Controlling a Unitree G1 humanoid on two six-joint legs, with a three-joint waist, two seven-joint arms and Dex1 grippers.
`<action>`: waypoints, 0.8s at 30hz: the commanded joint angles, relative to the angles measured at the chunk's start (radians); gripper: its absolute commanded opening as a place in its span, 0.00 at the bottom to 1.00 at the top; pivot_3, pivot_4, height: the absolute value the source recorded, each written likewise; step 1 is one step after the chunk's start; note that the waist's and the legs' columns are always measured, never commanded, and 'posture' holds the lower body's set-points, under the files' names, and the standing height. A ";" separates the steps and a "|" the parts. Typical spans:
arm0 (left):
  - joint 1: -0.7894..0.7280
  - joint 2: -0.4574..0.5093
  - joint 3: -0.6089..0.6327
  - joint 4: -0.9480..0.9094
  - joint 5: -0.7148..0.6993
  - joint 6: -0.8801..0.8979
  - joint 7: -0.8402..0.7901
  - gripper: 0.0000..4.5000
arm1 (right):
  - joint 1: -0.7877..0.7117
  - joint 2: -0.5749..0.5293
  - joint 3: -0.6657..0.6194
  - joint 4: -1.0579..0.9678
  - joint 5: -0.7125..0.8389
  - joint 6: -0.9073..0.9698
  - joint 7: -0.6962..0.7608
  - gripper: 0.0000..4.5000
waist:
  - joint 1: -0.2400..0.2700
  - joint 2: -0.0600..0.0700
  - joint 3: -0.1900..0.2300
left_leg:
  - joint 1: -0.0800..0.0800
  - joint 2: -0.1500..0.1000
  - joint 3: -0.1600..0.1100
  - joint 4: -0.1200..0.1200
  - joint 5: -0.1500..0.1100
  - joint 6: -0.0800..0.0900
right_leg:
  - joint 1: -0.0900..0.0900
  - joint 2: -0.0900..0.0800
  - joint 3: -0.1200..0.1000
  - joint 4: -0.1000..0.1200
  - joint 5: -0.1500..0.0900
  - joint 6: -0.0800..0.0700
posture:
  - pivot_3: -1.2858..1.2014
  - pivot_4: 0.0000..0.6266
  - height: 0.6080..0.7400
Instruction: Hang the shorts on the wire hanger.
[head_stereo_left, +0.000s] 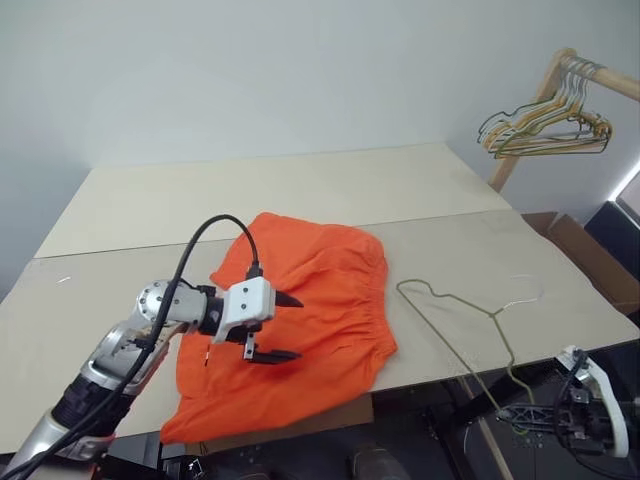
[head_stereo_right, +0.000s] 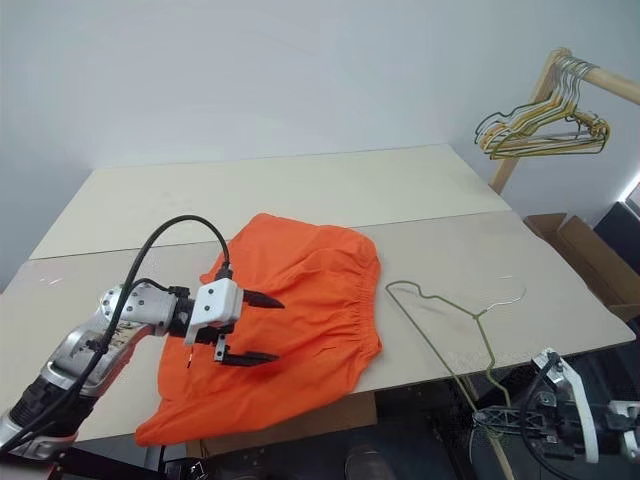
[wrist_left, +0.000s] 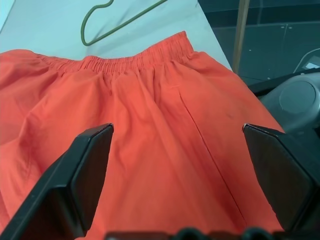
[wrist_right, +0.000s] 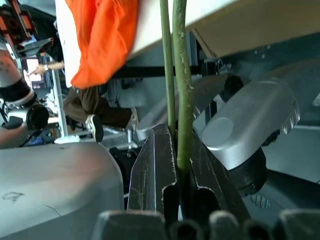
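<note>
Right wrist view shows my right gripper (wrist_right: 177, 165) clamped on the wire hanger (head_stereo_left: 470, 320), while my left gripper (head_stereo_left: 275, 327) hovers wide open, empty, just above the shorts (head_stereo_left: 320, 300), still unhung

Robot test room, laundry-handling setup.
Plain pale table (head_stereo_left: 300, 190) against a bare white wall (head_stereo_left: 250, 70); wooden clothes rail (head_stereo_left: 560, 75) carrying a bunch of wire hangers (head_stereo_left: 545, 130); open cardboard box (head_stereo_left: 590, 255); seated person (wrist_right: 92, 107) among equipment.
</note>
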 joint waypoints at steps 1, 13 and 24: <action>-0.005 0.011 0.023 -0.047 -0.010 0.000 -0.001 1.00 | -0.034 0.005 0.021 -0.007 -0.010 -0.025 0.034 0.00 | 0.001 0.000 0.000 | 0.000 0.000 0.000 0.000 0.000 0.000 | 0.000 0.000 0.000 0.000 0.000 0.000 | 0.43 0.00 1.00; 0.018 0.015 0.020 -0.060 0.008 -0.002 0.024 1.00 | -0.050 0.047 0.031 -0.040 -0.009 -0.012 0.010 0.00 | 0.006 0.000 0.000 | 0.000 0.000 0.000 0.001 0.000 0.000 | 0.000 0.000 0.000 0.000 0.000 0.000 | 0.44 0.00 1.00; 0.016 0.008 -0.002 -0.041 0.051 -0.021 0.039 1.00 | -0.118 0.028 0.145 -0.007 -0.029 -0.018 0.127 0.00 | 0.009 0.000 0.000 | 0.000 0.000 0.000 0.001 0.000 0.000 | 0.000 0.000 0.000 0.001 0.001 -0.001 | 0.44 0.00 1.00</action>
